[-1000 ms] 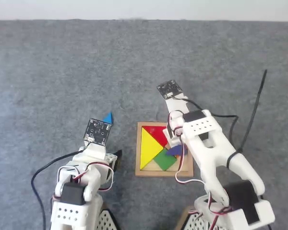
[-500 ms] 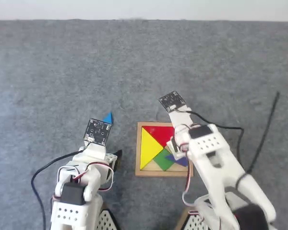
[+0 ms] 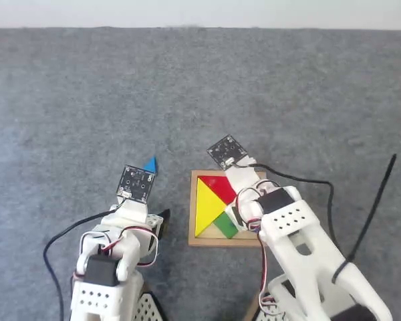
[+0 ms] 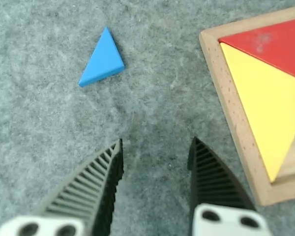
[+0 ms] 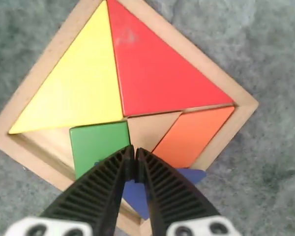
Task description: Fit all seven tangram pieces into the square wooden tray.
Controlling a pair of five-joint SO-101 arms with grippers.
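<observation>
The square wooden tray (image 5: 246,105) holds a yellow triangle (image 5: 73,93), a red triangle (image 5: 157,73), a green square (image 5: 98,145) and an orange parallelogram (image 5: 194,132). A bare triangular gap (image 5: 150,128) lies between them. My right gripper (image 5: 133,151) is shut just above the tray, by the green square. Under its fingers a dark blue-purple piece (image 5: 191,174) lies at the tray's edge. A light blue triangle (image 4: 103,59) lies on the carpet left of the tray (image 3: 192,207). My left gripper (image 4: 155,152) is open over bare carpet between them.
Grey carpet (image 3: 187,80) covers the whole table, with wide free room beyond the tray. A black cable (image 3: 374,214) runs along the right side. The right arm's body (image 3: 287,227) covers the tray's right half from above.
The right arm has drawn back and to the left over the tray, and now hides the blue-purple piece in the high view. The left arm has not moved.
</observation>
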